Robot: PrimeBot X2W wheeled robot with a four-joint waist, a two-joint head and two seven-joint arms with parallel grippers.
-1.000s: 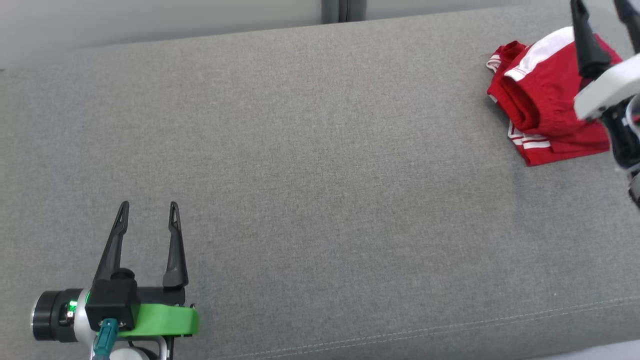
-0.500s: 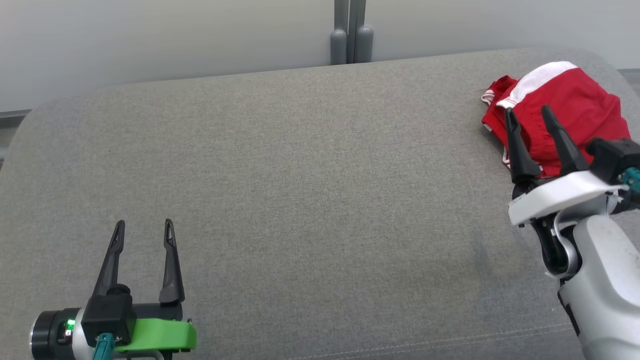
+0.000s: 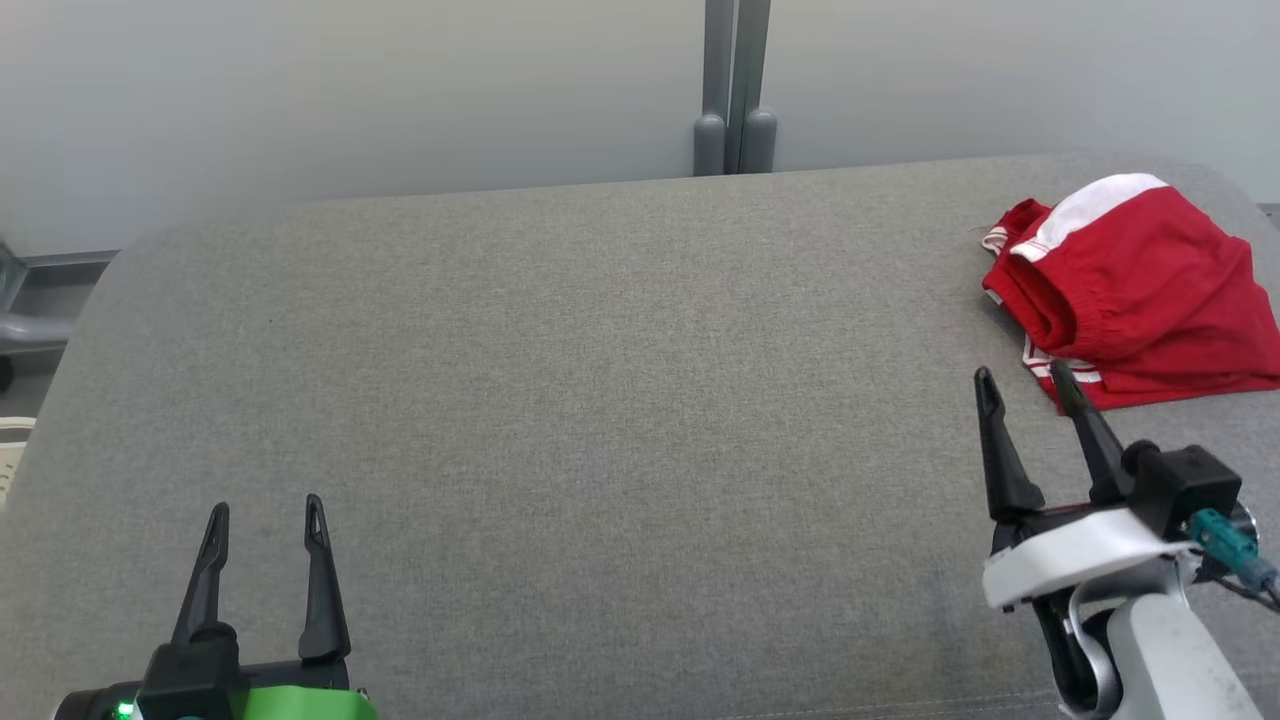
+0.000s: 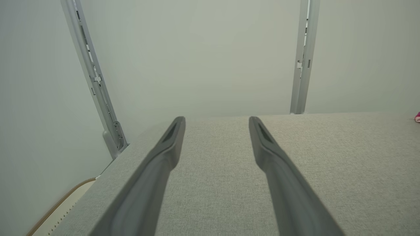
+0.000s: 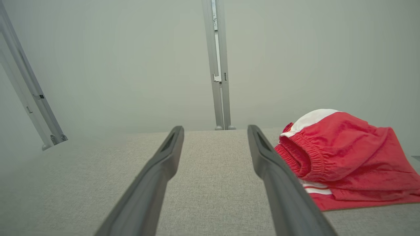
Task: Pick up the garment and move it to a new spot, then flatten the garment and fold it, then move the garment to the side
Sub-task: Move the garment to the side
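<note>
Red garment (image 3: 1140,290), prob. shorts w/ a white band and thin white stripes, lies in a loose, puffy fold at the far right of the grey fabric bench (image 3: 600,400). Its elastic waist faces left and its right side runs to the frame edge.

Just short of it, on my side, the right tool (image 3: 1022,372) hangs w/ jaws spread wide and nothing between them. In the head view one fingertip overlaps the garment's near hem; I can't tell if it touches. The left tool (image 3: 266,505) is well apart at the near left, also spread wide and empty, over bare bench. Behind the bench is a plain pale wall (image 3: 350,90) w/ a grey post (image 3: 735,90).

My read: the garment looks folded and set aside, so the task is prob. near its end.

Risks from here:
- It sits close to the bench's rounded right end, so a nudge from the right tool could shove it off.
- A fingertip could drag the hem and open the fold.
- The top layer looks slack; pinching that layer alone would pull the fold apart.

Writing: none I can read. No brand or label on garment, tools or bench.
</note>
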